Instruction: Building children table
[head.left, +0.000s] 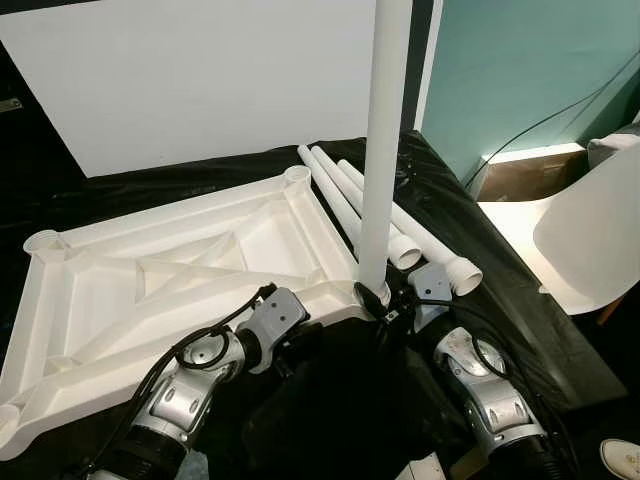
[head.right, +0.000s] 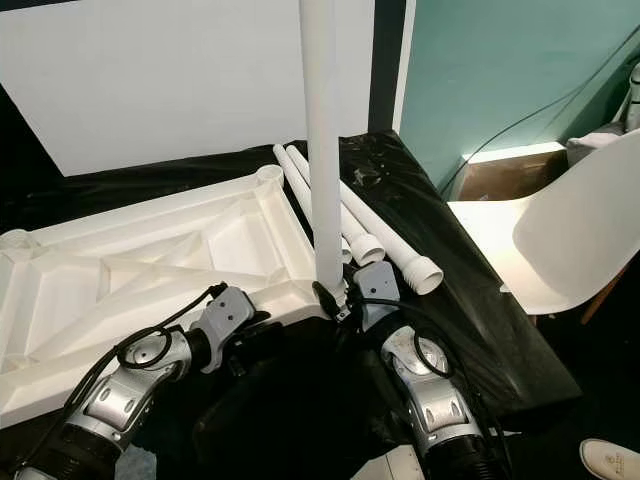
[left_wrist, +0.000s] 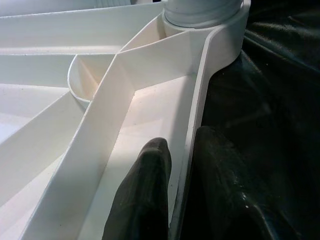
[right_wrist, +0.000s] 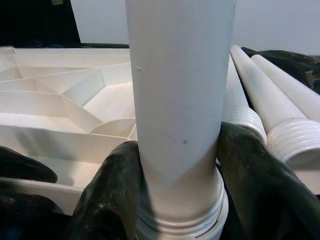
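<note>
The white plastic tabletop (head.left: 180, 270) lies upside down on a black sheet, ribs facing up. One white table leg (head.left: 382, 150) stands upright in the near right corner socket (left_wrist: 205, 20). My right gripper (right_wrist: 182, 192) is shut on this leg just above its threaded base, one black finger on each side. My left gripper (left_wrist: 182, 195) is shut on the tabletop's near rim, a little left of that corner. One of its fingers (left_wrist: 145, 200) is inside the rim and the other outside. Three spare legs (head.left: 400, 225) lie side by side on the sheet, right of the tabletop.
A white chair (head.left: 590, 240) stands close on the right, with a cardboard box (head.left: 520, 175) and a cable behind it. A large white panel (head.left: 200, 80) leans at the back. A shoe (head.left: 622, 458) shows at the lower right corner.
</note>
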